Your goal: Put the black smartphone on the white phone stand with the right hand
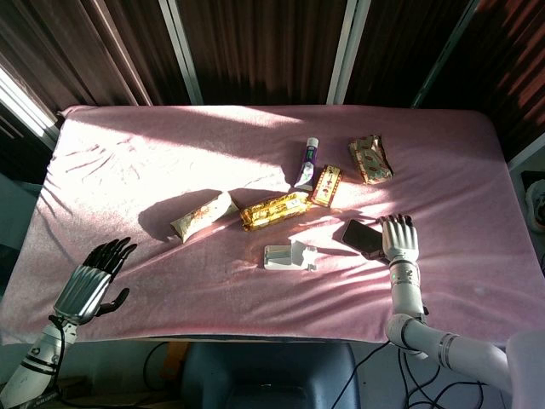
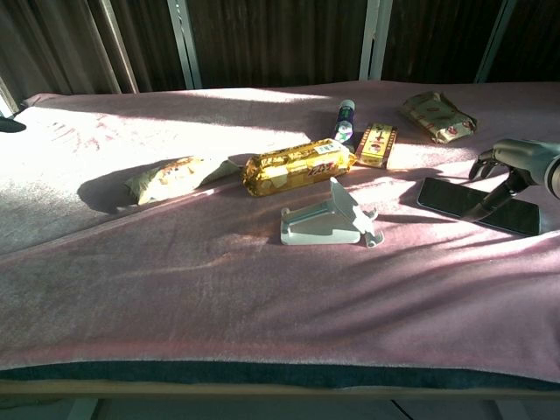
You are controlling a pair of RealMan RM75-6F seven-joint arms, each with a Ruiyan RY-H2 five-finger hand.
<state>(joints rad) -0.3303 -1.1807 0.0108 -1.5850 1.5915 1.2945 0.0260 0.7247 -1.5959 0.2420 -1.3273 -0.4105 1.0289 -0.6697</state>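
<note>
The black smartphone [image 1: 362, 237] lies flat, long axis slanting toward the white phone stand [image 1: 289, 256]; the right robot hand [image 1: 400, 238] rests spread beside it.

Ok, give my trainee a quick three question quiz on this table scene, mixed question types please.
1. True or false: the black smartphone already sits on the white plastic phone stand.
2. Which hand is at the phone: A) left hand B) right hand?
3. Fill in: the stand rests on a ___ cloth.

Key: 1 false, it lies flat on the cloth right of the stand. 2 B. 3 pink.
</note>
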